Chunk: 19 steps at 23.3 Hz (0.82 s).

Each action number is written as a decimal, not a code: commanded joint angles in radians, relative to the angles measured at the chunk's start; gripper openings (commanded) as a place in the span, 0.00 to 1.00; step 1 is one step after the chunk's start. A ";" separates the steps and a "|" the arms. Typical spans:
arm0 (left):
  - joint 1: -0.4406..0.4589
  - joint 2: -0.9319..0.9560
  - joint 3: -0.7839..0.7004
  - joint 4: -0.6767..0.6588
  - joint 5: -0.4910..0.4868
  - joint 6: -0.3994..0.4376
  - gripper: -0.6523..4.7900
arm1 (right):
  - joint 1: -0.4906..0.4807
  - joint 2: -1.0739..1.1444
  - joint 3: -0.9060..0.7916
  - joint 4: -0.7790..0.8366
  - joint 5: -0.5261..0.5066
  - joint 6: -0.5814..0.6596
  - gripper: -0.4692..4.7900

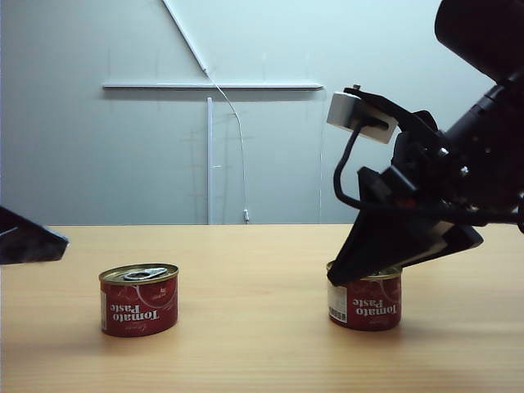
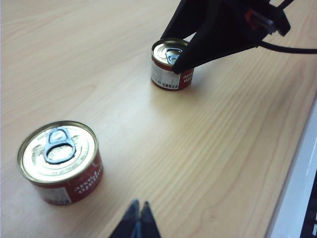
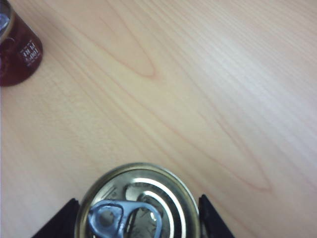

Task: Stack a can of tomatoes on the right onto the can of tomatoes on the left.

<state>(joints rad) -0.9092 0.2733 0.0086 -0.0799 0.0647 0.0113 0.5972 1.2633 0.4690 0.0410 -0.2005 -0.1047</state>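
Two red tomato paste cans with gold lids stand upright on the wooden table. The left can (image 1: 139,299) (image 2: 59,161) (image 3: 17,49) stands alone. My right gripper (image 1: 348,274) (image 3: 137,215) reaches down over the right can (image 1: 366,304) (image 2: 171,67) (image 3: 138,203). Its black fingers (image 3: 62,220) press against the rim on both sides, and the can rests on the table. My left gripper (image 2: 139,204) (image 1: 33,237) hovers shut at the far left, away from both cans, with nothing in it.
Behind the wooden table (image 1: 262,246) is a pale wall with a white cable (image 1: 237,123). A white edge strip (image 2: 297,188) borders the table in the left wrist view.
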 commanded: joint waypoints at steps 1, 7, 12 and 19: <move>0.016 0.000 0.002 0.007 0.003 0.007 0.12 | 0.008 -0.003 0.069 -0.039 -0.042 0.000 0.08; 0.193 -0.001 0.002 0.007 0.003 0.007 0.12 | 0.145 0.053 0.267 -0.036 -0.068 0.003 0.08; 0.301 -0.002 0.002 0.007 0.003 0.007 0.12 | 0.231 0.206 0.409 -0.038 -0.068 -0.002 0.08; 0.402 -0.002 0.002 0.007 0.003 0.007 0.12 | 0.295 0.319 0.483 -0.041 -0.043 -0.053 0.08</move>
<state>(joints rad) -0.5140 0.2714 0.0086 -0.0799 0.0643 0.0113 0.8841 1.5848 0.9428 -0.0185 -0.2466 -0.1444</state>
